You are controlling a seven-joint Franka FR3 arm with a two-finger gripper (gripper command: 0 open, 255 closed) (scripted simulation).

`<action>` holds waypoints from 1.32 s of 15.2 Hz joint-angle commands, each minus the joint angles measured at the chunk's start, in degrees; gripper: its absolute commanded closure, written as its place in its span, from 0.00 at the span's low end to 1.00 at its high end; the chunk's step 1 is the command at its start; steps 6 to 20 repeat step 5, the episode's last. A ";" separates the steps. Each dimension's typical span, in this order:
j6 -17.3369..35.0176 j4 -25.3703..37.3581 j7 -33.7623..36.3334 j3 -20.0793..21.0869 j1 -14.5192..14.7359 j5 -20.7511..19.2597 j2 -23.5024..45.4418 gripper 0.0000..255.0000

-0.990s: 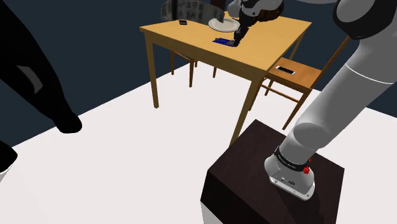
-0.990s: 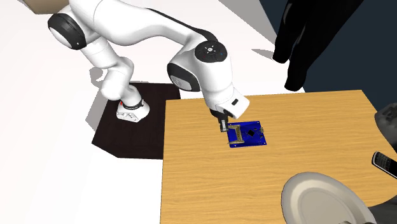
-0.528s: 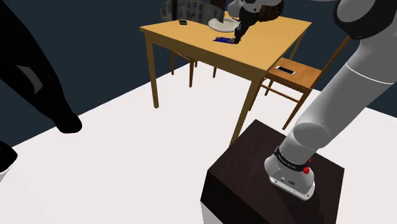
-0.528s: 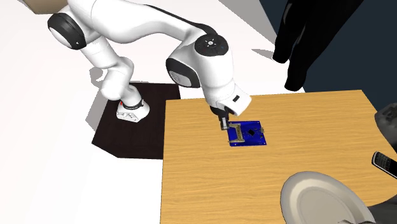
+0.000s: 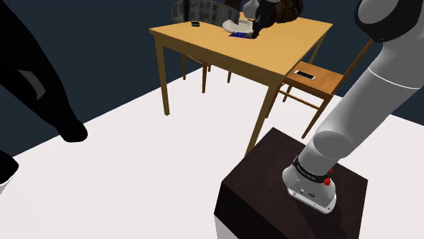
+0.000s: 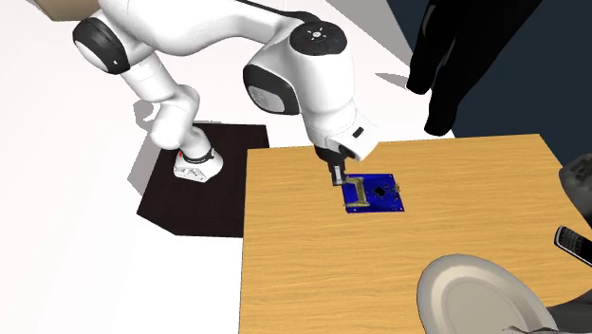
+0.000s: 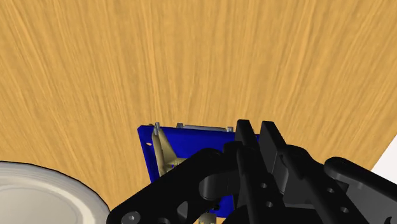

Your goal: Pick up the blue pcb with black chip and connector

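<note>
- Pinching one edge of the blue PCB (image 7: 191, 143), the black gripper (image 7: 256, 130) had its two fingers (image 7: 245, 137) drawn close together, with the board clasped between them.
- Any printing on the board was too small to read. A tan metal connector (image 6: 358, 193) and a small black chip (image 6: 384, 193) sat on its upper face.
- The board jutted out from the fingertips, roughly level, over the wooden table (image 6: 313, 275) and near the table edge facing the dark stand (image 6: 190, 204).
- Whether the board was clear of the tabletop could not be told.
- A white plate (image 6: 484, 299) lay on the table well apart from the board in the second exterior view, and a dark phone (image 6: 574, 242) lay by that view's right edge.
</note>
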 commanded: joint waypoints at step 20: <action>-3.36 3.78 0.04 -0.04 0.00 0.17 0.48 1.00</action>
